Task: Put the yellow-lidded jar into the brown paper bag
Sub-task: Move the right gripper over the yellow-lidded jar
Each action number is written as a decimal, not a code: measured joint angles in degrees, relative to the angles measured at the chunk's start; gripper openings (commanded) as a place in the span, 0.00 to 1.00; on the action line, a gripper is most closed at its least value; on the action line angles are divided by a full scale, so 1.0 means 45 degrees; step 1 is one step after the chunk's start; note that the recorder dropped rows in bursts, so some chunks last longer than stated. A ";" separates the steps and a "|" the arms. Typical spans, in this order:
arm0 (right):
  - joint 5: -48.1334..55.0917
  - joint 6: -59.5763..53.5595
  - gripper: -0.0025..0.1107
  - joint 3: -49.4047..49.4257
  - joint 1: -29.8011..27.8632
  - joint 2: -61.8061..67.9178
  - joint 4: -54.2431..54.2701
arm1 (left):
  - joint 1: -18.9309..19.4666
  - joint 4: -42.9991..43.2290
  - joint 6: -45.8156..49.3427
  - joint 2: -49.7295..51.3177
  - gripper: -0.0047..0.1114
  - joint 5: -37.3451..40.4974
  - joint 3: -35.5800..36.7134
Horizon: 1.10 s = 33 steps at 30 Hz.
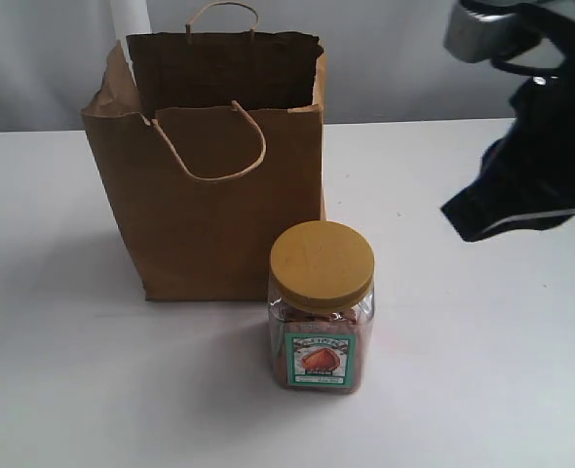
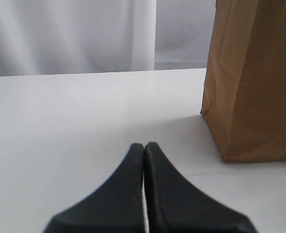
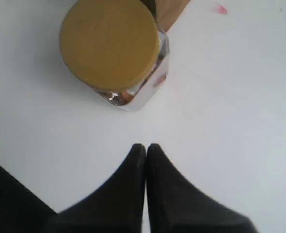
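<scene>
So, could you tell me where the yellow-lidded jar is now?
In the exterior view, the yellow-lidded jar stands upright on the white table, just in front of the right corner of the brown paper bag.

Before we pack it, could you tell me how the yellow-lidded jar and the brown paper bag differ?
The brown paper bag stands clearly taller than the yellow-lidded jar. The bag is open-topped; the jar is lidded shut. The bag is opaque; the jar is clear, showing reddish-brown contents. Both stand upright on the table.

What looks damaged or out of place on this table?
The brown paper bag has a ragged, torn top edge, worst at its left corner in the exterior view. The yellow-lidded jar stands upright with its lid on; nothing spilled.
</scene>
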 measured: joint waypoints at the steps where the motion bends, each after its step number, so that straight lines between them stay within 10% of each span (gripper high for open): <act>1: 0.0088 0.0135 0.02 -0.0255 0.0179 0.0248 -0.0006 | 0.0000 0.0000 0.0000 0.0000 0.05 0.0000 0.0000; 18: -0.0376 0.2905 0.06 -0.2583 0.2574 0.4047 -0.0269 | 0.0000 0.0000 0.0000 0.0000 0.05 0.0000 0.0000; 24: -0.0512 0.2932 0.34 -0.2610 0.2574 0.4075 -0.0269 | 0.0000 0.0000 0.0000 0.0000 0.05 0.0000 0.0000; 30: -0.0539 0.2932 0.87 -0.2610 0.2574 0.4075 -0.0456 | 0.0000 0.0000 0.0000 0.0000 0.05 0.0000 0.0000; 33: -0.0539 0.2932 0.95 -0.2610 0.2574 0.4075 -0.0697 | 0.0000 0.0000 0.0000 0.0000 0.05 0.0000 0.0000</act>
